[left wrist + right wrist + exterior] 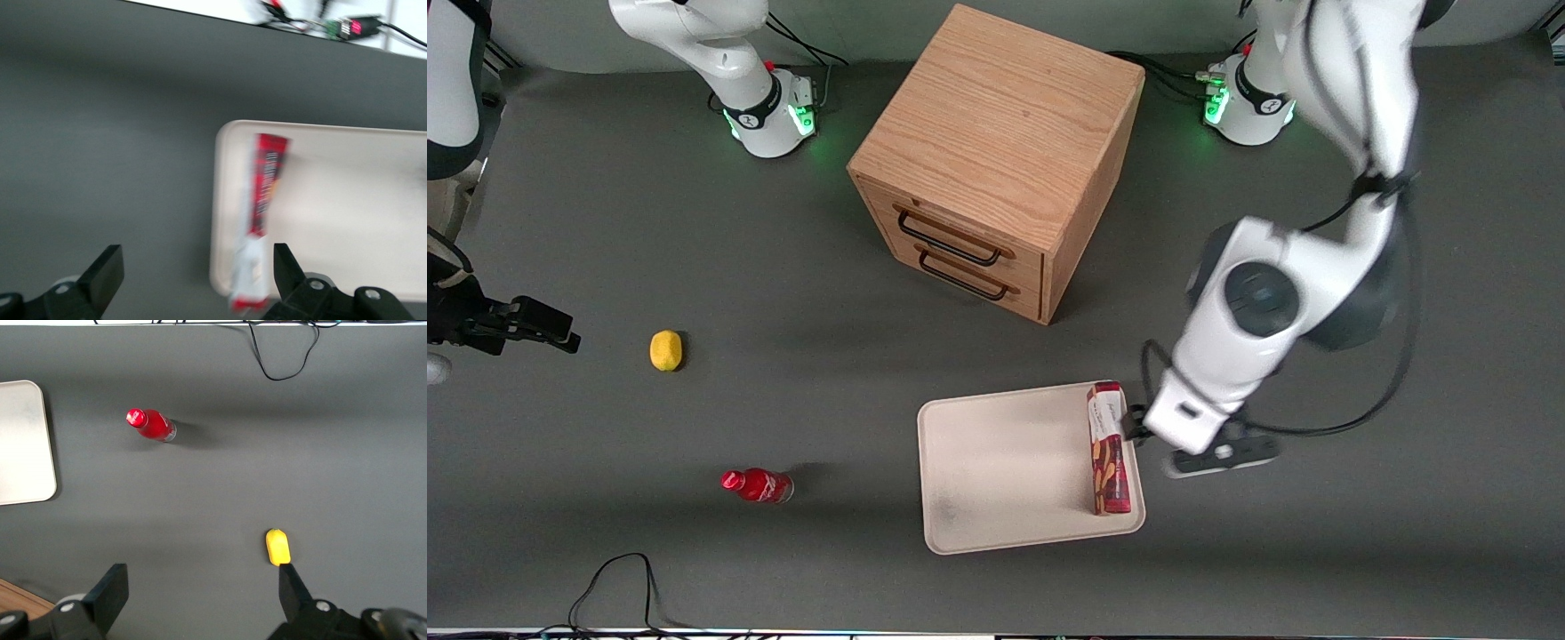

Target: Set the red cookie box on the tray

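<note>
- The red cookie box (1109, 449) lies flat on the tray (1005, 471), along the rim at the working arm's end.
- The gripper (193, 280) hovers high above the box, jaws spread and empty.

Red cookie box (1109, 449) lies along tray (996, 462) edge nearest working arm; gripper (1138, 425) well above it, fingers (103, 270) apart. Rest of tray bare; wooden drawer cabinet (996, 160) well apart.
</note>
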Controlling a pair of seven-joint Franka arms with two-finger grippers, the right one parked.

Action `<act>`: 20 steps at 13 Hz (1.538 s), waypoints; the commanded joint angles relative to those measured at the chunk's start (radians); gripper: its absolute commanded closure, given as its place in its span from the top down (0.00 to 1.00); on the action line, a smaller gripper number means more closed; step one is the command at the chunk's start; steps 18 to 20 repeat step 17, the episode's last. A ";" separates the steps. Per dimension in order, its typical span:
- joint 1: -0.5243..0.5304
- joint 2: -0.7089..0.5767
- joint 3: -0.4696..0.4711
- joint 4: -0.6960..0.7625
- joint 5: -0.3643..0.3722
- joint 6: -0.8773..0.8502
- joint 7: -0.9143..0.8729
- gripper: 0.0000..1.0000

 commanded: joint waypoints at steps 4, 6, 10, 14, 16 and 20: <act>0.211 -0.425 -0.009 -0.237 0.002 -0.336 0.356 1.00; 0.288 -0.537 -0.017 -0.358 -0.009 -0.317 0.458 1.00; 0.345 -0.647 -0.063 -0.433 -0.042 -0.321 0.529 1.00; 0.355 -0.653 -0.063 -0.433 -0.084 -0.335 0.654 1.00; 0.358 -0.650 -0.061 -0.433 -0.108 -0.338 0.666 1.00; 0.356 -0.648 -0.061 -0.433 -0.108 -0.339 0.666 1.00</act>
